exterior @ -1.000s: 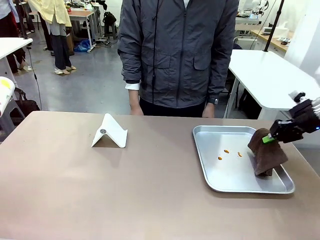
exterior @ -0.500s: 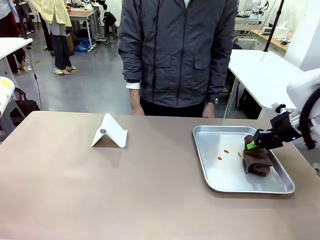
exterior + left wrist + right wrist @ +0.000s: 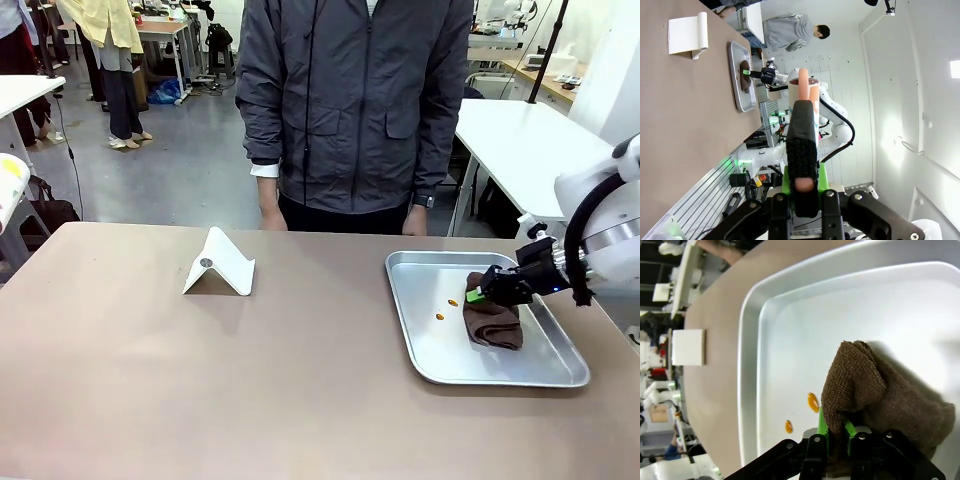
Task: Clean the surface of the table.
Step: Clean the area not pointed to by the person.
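Right fingers [image 3: 478, 295] pinch cloth [image 3: 495, 323]; the table [image 3: 250, 380] runs left-right.

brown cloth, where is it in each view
Front view: brown cloth right of middle, in the steel tray, gripped by the right gripper.
Left wrist view: brown cloth tiny, upper left, in the steel tray.
Right wrist view: brown cloth lower right, between the fingers.
Shared landmark: white folded stand.
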Available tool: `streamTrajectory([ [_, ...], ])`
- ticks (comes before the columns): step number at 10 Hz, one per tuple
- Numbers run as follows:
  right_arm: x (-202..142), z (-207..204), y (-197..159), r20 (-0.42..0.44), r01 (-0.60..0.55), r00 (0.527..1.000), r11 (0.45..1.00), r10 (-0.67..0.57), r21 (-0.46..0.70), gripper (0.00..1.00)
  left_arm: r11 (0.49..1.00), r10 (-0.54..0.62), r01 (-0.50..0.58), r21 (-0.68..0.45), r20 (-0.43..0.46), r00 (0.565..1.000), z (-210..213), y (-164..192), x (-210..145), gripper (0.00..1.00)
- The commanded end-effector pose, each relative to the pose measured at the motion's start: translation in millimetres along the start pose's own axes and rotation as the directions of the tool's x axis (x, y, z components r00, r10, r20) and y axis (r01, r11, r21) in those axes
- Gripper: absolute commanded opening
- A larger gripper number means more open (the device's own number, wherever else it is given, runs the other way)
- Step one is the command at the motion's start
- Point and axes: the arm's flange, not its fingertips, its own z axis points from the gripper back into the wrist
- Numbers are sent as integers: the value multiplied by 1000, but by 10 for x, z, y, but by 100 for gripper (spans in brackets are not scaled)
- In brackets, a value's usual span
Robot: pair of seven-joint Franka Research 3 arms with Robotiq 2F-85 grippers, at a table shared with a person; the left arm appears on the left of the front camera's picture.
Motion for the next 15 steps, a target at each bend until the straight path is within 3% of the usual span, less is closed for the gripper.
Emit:
streamTrajectory([
  [1, -19, -183, 6, 18, -47, 999, 994, 46, 101, 9, 1000, -1, 1, -13, 12, 1000, -8, -51, 20, 22],
  [5, -29, -530, 283, -22, -101, 994, 970, 108, 223, 9, 1000, -1, 1, -13, 12, 1000, -8, -51, 20, 22],
  [9, -164, -848, 532, -136, -103, 979, 942, 153, 319, 9, 1000, -1, 1, -13, 12, 1000, -8, -51, 20, 22],
  [15, -153, -774, 401, -121, -176, 975, 982, 184, 71, 9, 1000, -1, 1, -13, 12, 1000, -8, -51, 20, 22],
])
